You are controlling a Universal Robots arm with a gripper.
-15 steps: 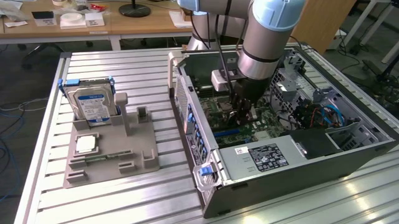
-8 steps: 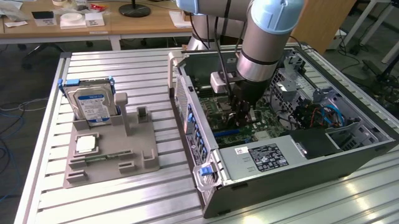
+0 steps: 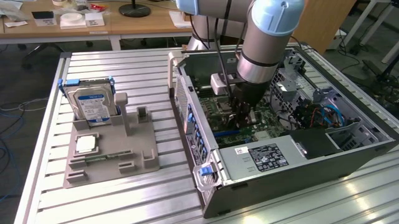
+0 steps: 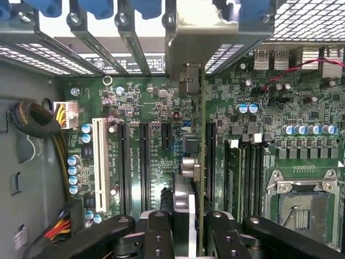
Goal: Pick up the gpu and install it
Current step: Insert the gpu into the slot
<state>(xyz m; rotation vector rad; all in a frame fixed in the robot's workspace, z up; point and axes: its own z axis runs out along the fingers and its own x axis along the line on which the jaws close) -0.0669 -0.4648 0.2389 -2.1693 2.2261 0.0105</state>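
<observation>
Gripper point(image 4: 190, 229) inside the open computer case point(image 3: 349, 154) has its fingers squeezed on the gpu point(image 4: 188, 140), holding the card on edge just above the green motherboard point(image 4: 135, 108).

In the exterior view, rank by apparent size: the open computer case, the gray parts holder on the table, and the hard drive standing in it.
1. Computer case, clearly largest.
2. Gray parts holder.
3. Hard drive, smallest; it stands farther from the camera than the holder's front, but the gap is too big for that to matter.
</observation>
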